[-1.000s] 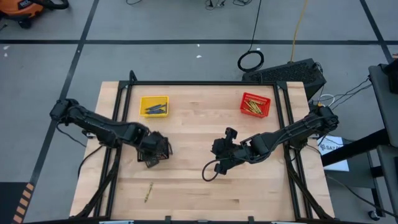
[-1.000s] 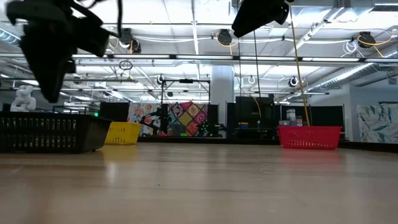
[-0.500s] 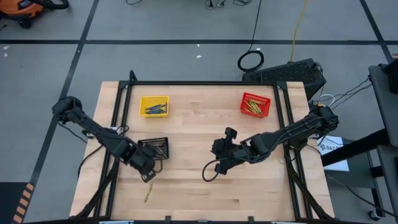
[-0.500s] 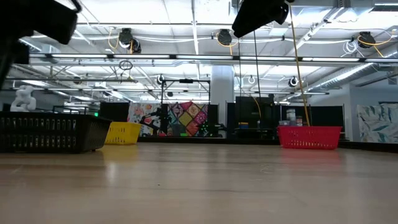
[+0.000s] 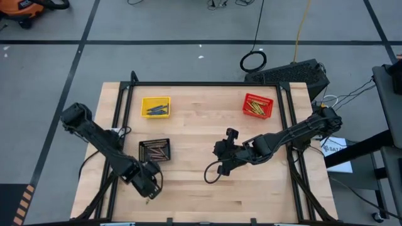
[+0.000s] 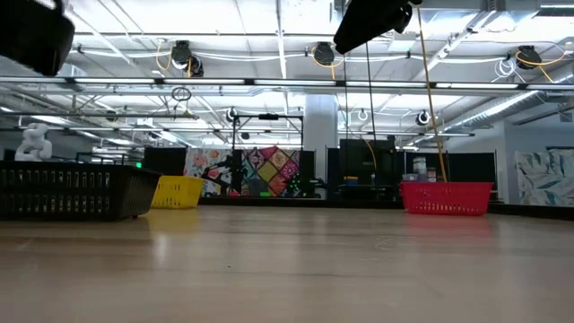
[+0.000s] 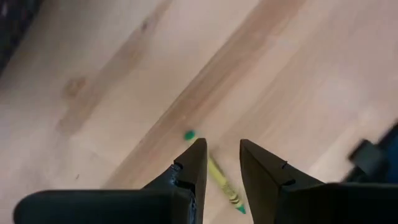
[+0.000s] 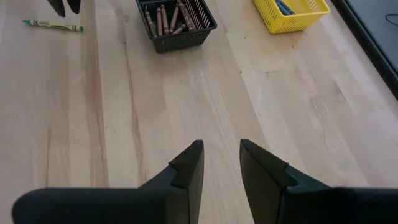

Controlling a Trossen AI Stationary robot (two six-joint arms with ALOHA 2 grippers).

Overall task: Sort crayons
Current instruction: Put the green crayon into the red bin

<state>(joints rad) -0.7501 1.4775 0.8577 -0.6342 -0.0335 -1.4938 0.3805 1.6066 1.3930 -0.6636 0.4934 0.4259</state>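
Observation:
One yellow-green crayon (image 7: 222, 182) lies flat on the wooden table near its near left edge; it also shows in the right wrist view (image 8: 53, 25). My left gripper (image 7: 221, 144) hangs open just over it, pointing down, with a finger on either side of the crayon's line and apart from it. In the high view that gripper (image 5: 151, 187) covers most of the crayon (image 5: 149, 199). My right gripper (image 8: 221, 144) stays open and holds nothing above the table's middle (image 5: 221, 157).
A black basket (image 5: 155, 150) of brown crayons stands just beyond my left gripper. A yellow basket (image 5: 156, 107) of blue crayons is at the far left, and a red basket (image 5: 258, 105) of yellow-green ones at the far right. Bare wood lies between the arms.
My left gripper has swung from above the black basket toward the table's near edge, sinking a little and rolling its wrist, and now hangs over the lone crayon. Its fingers stay open. The crayon has not moved.

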